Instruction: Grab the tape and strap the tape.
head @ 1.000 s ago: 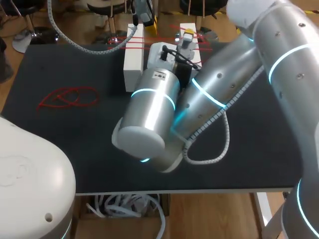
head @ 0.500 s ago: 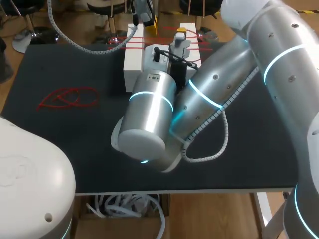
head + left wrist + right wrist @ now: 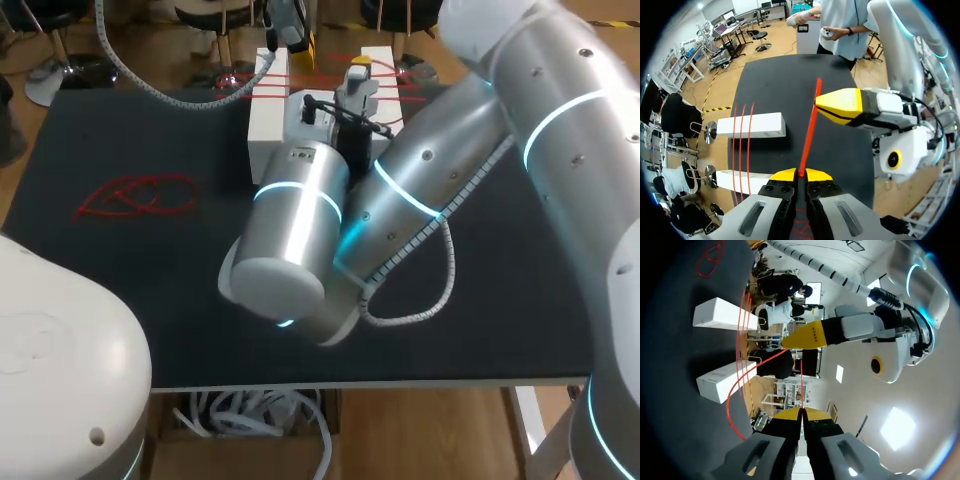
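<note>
Left fingers [image 3: 800,174] closed on the red tape [image 3: 809,130], which hangs in a slack curve; right fingers [image 3: 801,412] pinched shut on the same strand.

Desk [image 3: 520,320]: matte black top, wide rectangle, fills most of head view. Thin pale edge strip [image 3: 430,382] runs along near side. Surface plain, no pattern, evenly lit, no hard shadows. Left wrist view: same black top [image 3: 790,85] stretches ahead as long dark band, far end squared off. Right wrist view: desk top [image 3: 675,370] shows as steeply tilted dark plane, faint mottled sheen.
</note>
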{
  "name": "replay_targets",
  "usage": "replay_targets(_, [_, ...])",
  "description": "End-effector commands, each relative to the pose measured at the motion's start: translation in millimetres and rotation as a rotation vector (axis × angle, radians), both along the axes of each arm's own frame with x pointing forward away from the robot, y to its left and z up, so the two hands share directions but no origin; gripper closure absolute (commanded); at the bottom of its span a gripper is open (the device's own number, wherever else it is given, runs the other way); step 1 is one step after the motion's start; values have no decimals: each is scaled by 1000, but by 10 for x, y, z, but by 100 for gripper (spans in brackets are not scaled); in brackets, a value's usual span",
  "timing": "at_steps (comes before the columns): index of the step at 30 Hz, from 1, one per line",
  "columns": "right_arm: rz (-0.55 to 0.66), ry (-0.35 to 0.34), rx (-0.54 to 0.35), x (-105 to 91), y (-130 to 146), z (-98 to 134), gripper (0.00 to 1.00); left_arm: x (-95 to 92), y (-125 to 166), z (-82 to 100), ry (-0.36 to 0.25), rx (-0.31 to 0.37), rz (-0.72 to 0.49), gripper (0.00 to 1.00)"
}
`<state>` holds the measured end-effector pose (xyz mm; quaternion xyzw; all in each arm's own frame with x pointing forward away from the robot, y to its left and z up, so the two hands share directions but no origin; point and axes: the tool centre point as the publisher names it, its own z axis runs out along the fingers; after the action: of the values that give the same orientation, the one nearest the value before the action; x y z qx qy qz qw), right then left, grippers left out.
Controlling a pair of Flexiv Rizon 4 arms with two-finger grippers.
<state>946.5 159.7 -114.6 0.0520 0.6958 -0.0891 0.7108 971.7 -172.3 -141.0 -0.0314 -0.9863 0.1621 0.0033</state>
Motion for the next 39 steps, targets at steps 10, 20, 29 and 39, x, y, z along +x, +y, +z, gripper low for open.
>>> replay_targets(10, [-3,-3,-8,20,134,-34,100,1,-3,10,1,4,2,100])
replay_targets(20, [2,-3,-10,29,159,-35,100,1,-3,10,1,4,2,100])
replay_targets(29, [1,1,-7,48,102,-27,100,1,-3,10,1,4,2,100])
replay_targets(39, [7,1,-7,25,80,-32,100,1,-3,10,1,4,2,100])
